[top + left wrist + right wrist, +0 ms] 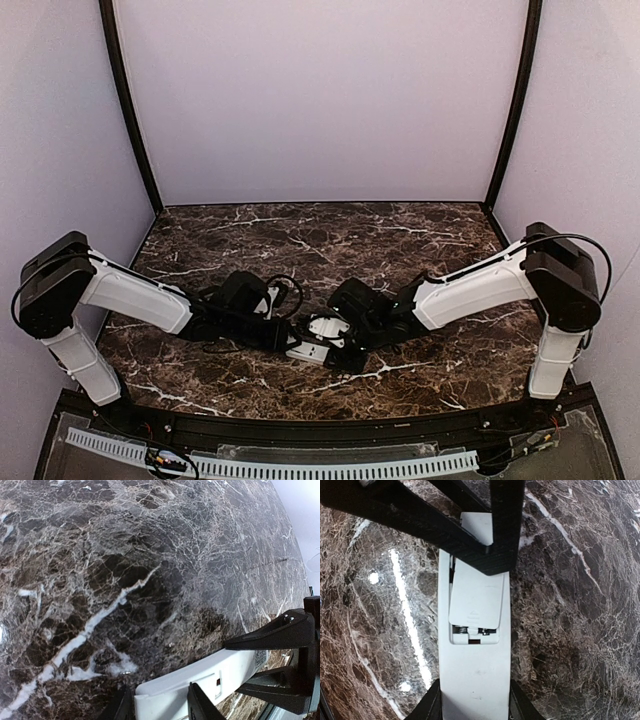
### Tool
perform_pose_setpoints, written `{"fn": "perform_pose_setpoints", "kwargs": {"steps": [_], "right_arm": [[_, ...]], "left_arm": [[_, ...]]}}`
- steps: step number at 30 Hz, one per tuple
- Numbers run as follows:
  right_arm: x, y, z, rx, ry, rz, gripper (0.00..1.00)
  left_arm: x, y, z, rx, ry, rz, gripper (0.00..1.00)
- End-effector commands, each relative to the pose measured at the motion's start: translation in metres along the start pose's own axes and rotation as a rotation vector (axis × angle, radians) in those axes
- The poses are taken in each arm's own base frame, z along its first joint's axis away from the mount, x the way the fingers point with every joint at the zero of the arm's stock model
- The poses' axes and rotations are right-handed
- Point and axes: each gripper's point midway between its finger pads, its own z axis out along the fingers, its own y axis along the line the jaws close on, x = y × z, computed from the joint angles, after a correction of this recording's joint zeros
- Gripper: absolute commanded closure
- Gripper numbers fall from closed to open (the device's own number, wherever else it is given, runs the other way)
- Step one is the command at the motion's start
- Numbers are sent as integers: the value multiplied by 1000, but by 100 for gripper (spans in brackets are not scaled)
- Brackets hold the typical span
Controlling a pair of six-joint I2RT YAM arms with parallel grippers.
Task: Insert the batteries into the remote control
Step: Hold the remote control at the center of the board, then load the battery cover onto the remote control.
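The remote control (pixel 475 670) is a slim white bar held back side up just above the marble table, with a gripper at each end. My right gripper (pixel 475 707) is shut on its near end, a finger pressed to each long side. My left gripper (pixel 160 707) is closing on the other end of the remote control (pixel 220 672). The battery cover (pixel 476 600) sits slid partway, leaving a narrow gap (pixel 470 629) where a spring and metal contacts show. The batteries are not in view. In the top view both grippers meet over the remote control (pixel 306 351) at the table's near centre.
The dark marble table (pixel 400 235) is boxed in by pale walls and two black corner posts (pixel 130 110). A black rail (pixel 330 430) runs along the near edge. A cable loop (pixel 287 288) rises behind the left wrist.
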Motion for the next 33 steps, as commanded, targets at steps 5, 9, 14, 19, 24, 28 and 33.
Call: {"fn": "perform_pose_setpoints", "kwargs": {"steps": [5, 9, 14, 19, 24, 28, 33], "right_arm": [[3, -17, 15, 124, 33, 58, 70], [4, -16, 16, 121, 34, 65, 71], [5, -15, 19, 130, 39, 75, 72], [4, -15, 20, 134, 42, 73, 72], [5, -15, 21, 134, 44, 73, 73], [5, -14, 21, 135, 44, 66, 73], [4, -13, 19, 130, 31, 50, 73]], "left_arm": [[13, 12, -4, -73, 44, -23, 62], [15, 13, -3, -73, 45, -30, 62], [16, 10, -2, -66, 47, -32, 63], [17, 10, -3, -71, 48, -32, 64], [19, 10, -5, -83, 50, -27, 64], [18, 9, -5, -89, 56, -12, 65], [21, 10, -5, -100, 71, 18, 65]]}}
